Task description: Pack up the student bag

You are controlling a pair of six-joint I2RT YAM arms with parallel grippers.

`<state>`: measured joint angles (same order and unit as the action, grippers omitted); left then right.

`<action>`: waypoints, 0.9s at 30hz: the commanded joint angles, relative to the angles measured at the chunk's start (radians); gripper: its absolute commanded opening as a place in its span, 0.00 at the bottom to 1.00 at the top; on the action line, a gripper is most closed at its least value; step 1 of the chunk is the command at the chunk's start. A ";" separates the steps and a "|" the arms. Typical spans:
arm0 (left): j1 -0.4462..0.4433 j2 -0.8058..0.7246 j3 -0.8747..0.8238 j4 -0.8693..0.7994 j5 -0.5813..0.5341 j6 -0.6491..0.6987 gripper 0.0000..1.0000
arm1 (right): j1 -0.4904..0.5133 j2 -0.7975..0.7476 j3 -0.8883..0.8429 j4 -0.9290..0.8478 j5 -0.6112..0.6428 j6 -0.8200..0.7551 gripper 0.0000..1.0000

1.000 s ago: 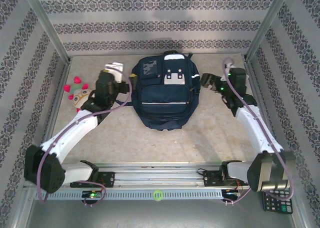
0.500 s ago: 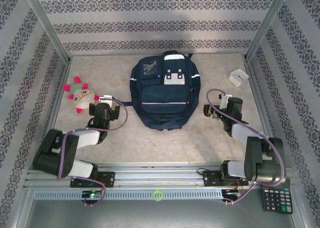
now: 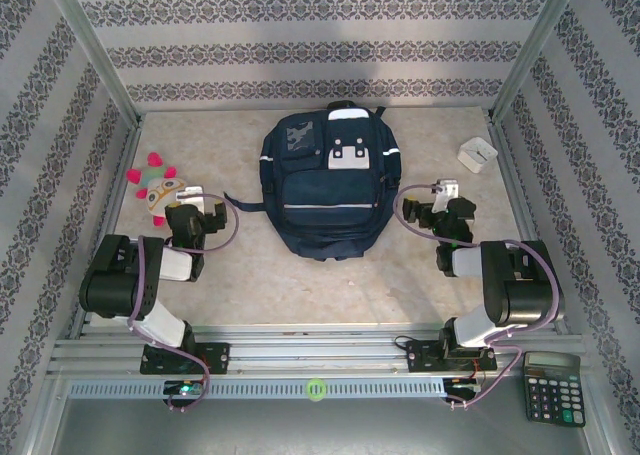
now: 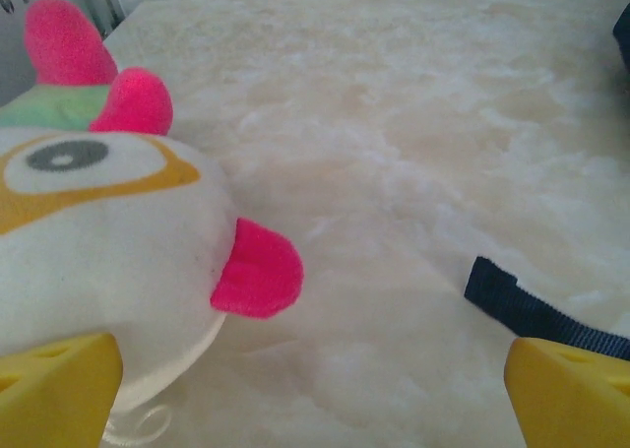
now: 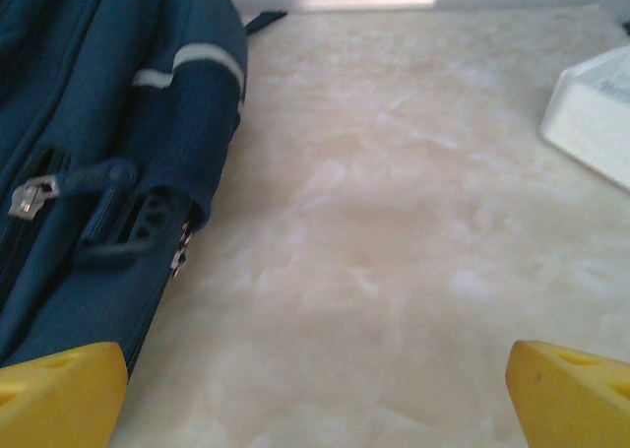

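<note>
Calculator [image 3: 552, 387] lies nearest, beyond the table's [image 3: 300, 275] near right corner. The left gripper [image 3: 183, 199], jaws wide apart and empty, sits against the plush toy [image 3: 150, 178] at the left edge. The right gripper [image 3: 441, 199], equally spread, is just beside the student bag [image 3: 325, 175], which lies mid-table toward the far edge. A white box [image 3: 477, 154] sits near the far right corner.

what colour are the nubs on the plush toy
Bright pink nubs on the plush toy; the left wrist view shows them best.

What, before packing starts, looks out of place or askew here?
The calculator lies off the tabletop, past the near rail by the right arm's base, apart from the student bag, plush toy and white box.
</note>
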<state>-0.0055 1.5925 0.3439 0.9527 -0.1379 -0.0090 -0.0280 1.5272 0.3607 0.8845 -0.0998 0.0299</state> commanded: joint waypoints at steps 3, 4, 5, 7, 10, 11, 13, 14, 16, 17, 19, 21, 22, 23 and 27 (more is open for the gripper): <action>-0.001 0.003 0.016 0.052 0.023 -0.024 0.99 | 0.013 -0.001 0.018 0.051 0.050 0.010 0.98; -0.001 -0.004 0.020 0.031 0.027 -0.027 0.99 | 0.013 0.000 0.018 0.051 0.050 0.010 0.98; -0.001 0.003 0.020 0.046 0.029 -0.021 0.99 | 0.013 -0.001 0.018 0.051 0.050 0.010 0.98; -0.001 -0.001 0.017 0.045 0.039 -0.020 0.99 | 0.013 0.000 0.019 0.051 0.049 0.010 0.98; -0.001 0.000 0.021 0.040 0.068 -0.007 0.99 | 0.013 -0.001 0.020 0.051 0.050 0.010 0.98; -0.001 0.001 0.026 0.032 0.073 -0.004 0.99 | 0.013 0.000 0.020 0.051 0.049 0.010 0.98; 0.000 -0.001 0.036 0.008 0.079 -0.003 0.99 | 0.013 0.000 0.020 0.051 0.050 0.011 0.98; 0.000 0.003 0.035 0.016 0.080 -0.001 0.99 | 0.013 -0.001 0.020 0.050 0.051 0.011 0.98; -0.001 0.000 0.037 0.010 0.083 0.000 0.99 | 0.013 0.000 0.020 0.050 0.049 0.010 0.98; 0.000 0.001 0.037 0.013 0.083 0.000 0.99 | 0.013 0.000 0.020 0.050 0.049 0.012 0.98; -0.001 0.000 0.037 0.011 0.082 0.000 0.99 | 0.012 0.000 0.020 0.050 0.049 0.011 0.98; -0.001 0.002 0.037 0.014 0.083 0.000 0.99 | 0.013 -0.001 0.020 0.050 0.049 0.010 0.98; -0.001 0.002 0.037 0.014 0.083 0.000 0.99 | 0.013 0.000 0.020 0.050 0.051 0.011 0.98; -0.001 0.002 0.036 0.013 0.083 -0.001 0.99 | 0.013 0.000 0.020 0.050 0.050 0.010 0.98; -0.001 0.001 0.017 0.048 0.084 -0.001 0.99 | 0.013 -0.001 0.020 0.050 0.049 0.010 0.98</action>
<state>-0.0055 1.5925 0.3653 0.9565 -0.0700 -0.0113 -0.0280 1.5272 0.3649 0.8959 -0.0639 0.0303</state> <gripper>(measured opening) 0.993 0.982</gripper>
